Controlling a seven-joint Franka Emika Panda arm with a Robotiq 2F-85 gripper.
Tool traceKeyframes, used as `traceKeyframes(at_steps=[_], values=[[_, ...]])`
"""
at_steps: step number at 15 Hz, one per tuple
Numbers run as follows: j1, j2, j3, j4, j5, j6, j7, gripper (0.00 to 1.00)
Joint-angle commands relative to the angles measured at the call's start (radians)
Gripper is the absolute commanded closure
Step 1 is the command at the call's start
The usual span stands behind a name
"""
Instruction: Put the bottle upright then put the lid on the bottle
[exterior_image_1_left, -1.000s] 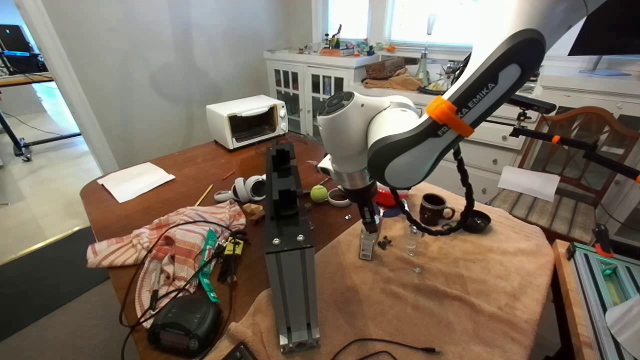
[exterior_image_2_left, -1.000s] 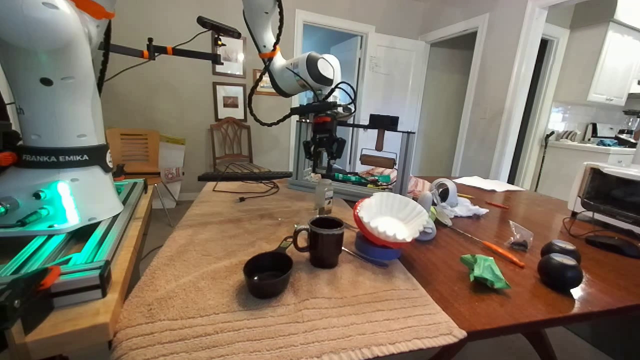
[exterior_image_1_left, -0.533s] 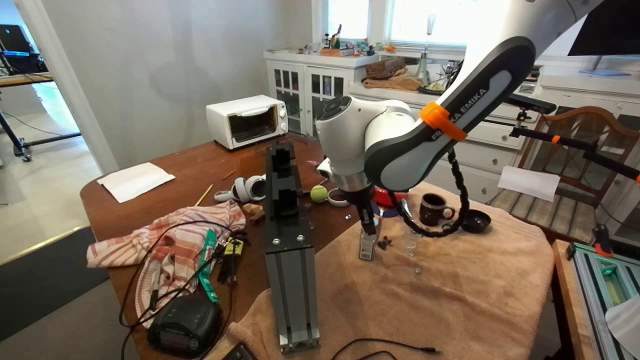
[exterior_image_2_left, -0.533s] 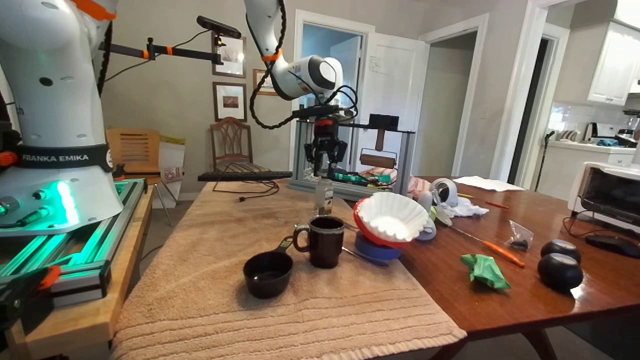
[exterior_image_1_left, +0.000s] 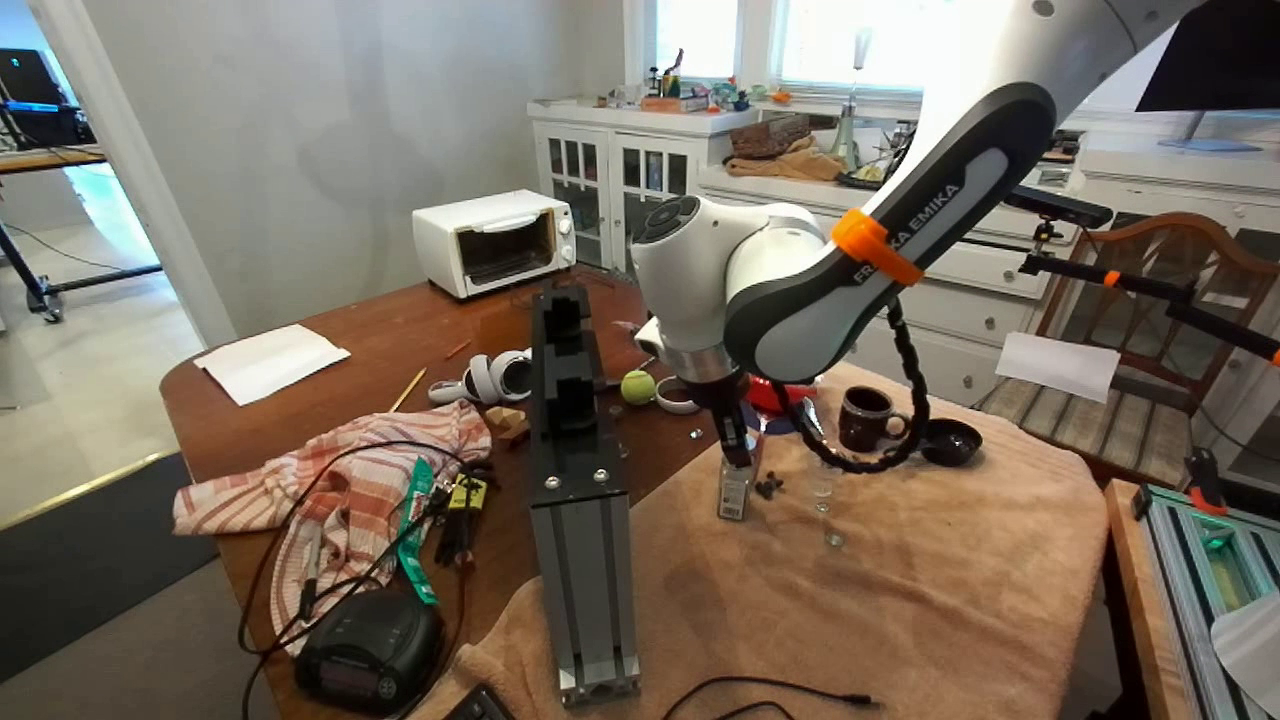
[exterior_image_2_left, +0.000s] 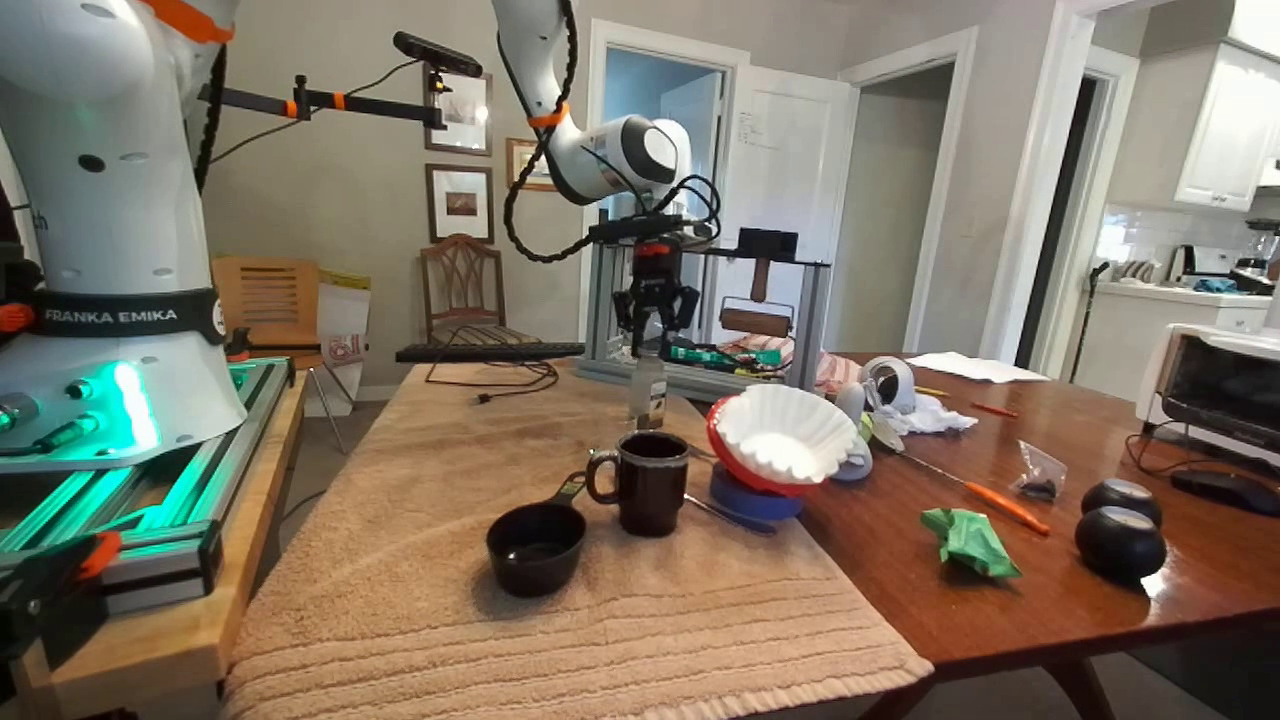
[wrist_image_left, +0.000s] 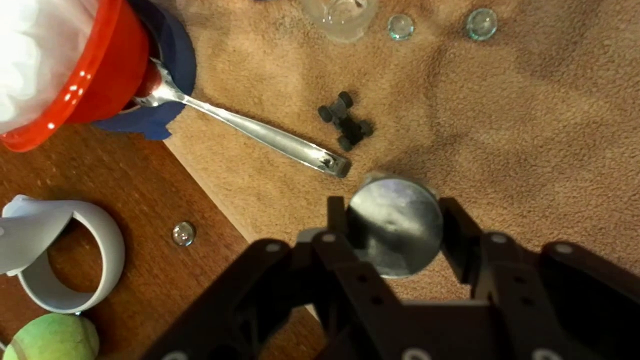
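In an exterior view: bottle (exterior_image_1_left: 733, 494) upright on the tan towel (exterior_image_1_left: 880, 610), which is spread over part of the table (exterior_image_1_left: 380, 350); pincer (exterior_image_1_left: 737, 461) right above the bottle, tips at its top or barely over it. Touching or apart, cannot tell from here. Righting step reads as done; capping step looks like the one in hand. In an exterior view: dark mug (exterior_image_2_left: 651, 485) on the near side of the bottle, white fluted filter (exterior_image_2_left: 790, 440) to the bottle's right as seen here; the pincer hangs in line with the bottle, pointing down. Wrist view settles the grip: lid (wrist_image_left: 395, 230), a flat grey disc, pinched by opposite edges, pincer closed down to the disc's width and holding nothing else. The lid is over the bottle and hides most of it; a pale edge past the rim is probably the bottle's shoulder. A spoon (wrist_image_left: 265, 134) ends near the bottle, a small black knobbed piece (wrist_image_left: 345, 121) also near. Next move, my reading: centre the lid on the bottle's mouth, lower straight with the disc level, press lightly, then let go evenly. An off-centre push could tip the bottle on that soft towel.
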Motion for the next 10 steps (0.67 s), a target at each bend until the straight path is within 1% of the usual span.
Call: traceKeyframes(at_steps=[1, 10], values=[[-0.004, 0.033, 0.000, 0.034, 0.019, -0.004, -0.014, 0.77], [-0.009, 0.041, -0.002, 0.032, 0.038, -0.009, -0.013, 0.77]])
